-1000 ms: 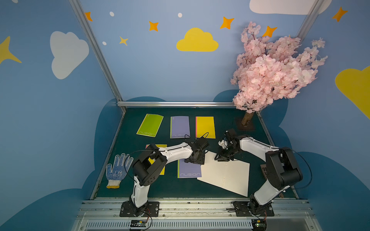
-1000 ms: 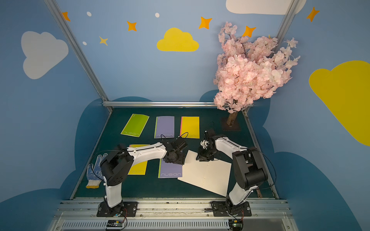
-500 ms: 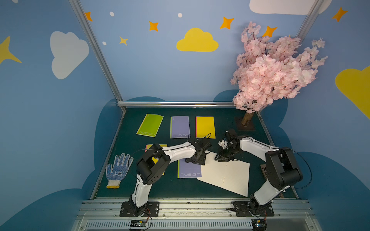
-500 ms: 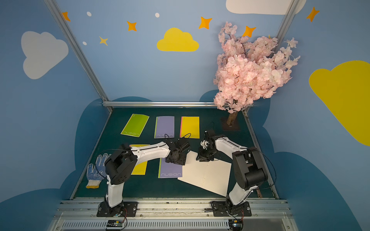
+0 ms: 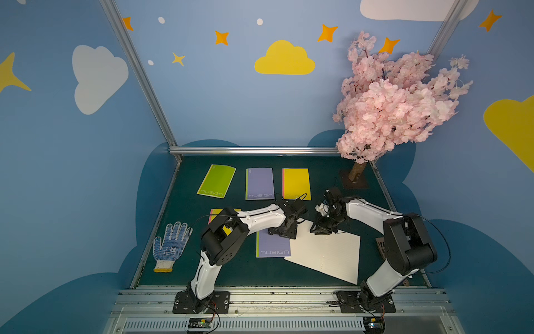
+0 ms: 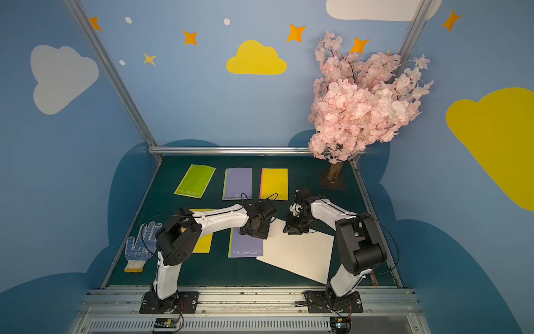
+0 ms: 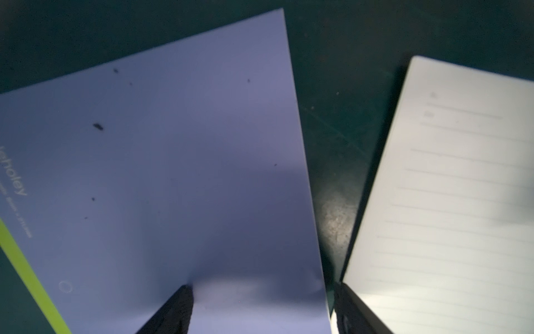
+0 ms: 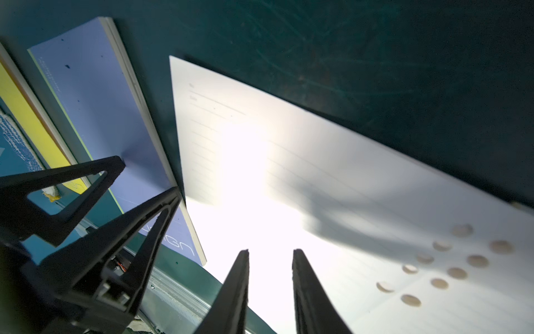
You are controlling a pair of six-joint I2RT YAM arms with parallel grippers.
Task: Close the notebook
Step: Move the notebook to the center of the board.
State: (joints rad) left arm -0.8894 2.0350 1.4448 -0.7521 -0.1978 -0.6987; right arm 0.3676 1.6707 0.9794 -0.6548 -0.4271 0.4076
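Observation:
The notebook [image 5: 323,254] lies open and flat at the front right of the green table, white lined pages up, in both top views [image 6: 300,254]. My left gripper [image 5: 283,231] is open at its left far corner. In the left wrist view [image 7: 263,286] one finger rests on a closed purple notebook [image 7: 173,159] and the other stands at the edge of the open notebook [image 7: 448,202]. My right gripper [image 5: 322,230] hangs over the open pages' far edge [image 8: 346,202]. Its jaws [image 8: 271,251] stand a little apart with nothing between them.
Green [image 5: 216,181], purple [image 5: 259,183] and yellow [image 5: 296,183] closed notebooks lie in a row at the back. Another yellow one [image 5: 215,212] lies under the left arm. A dotted glove [image 5: 170,245] lies front left. A pink blossom tree [image 5: 390,110] stands back right.
The left arm's elbow has swung slightly to the right while its gripper stays at the purple notebook's edge. The right arm has not moved.

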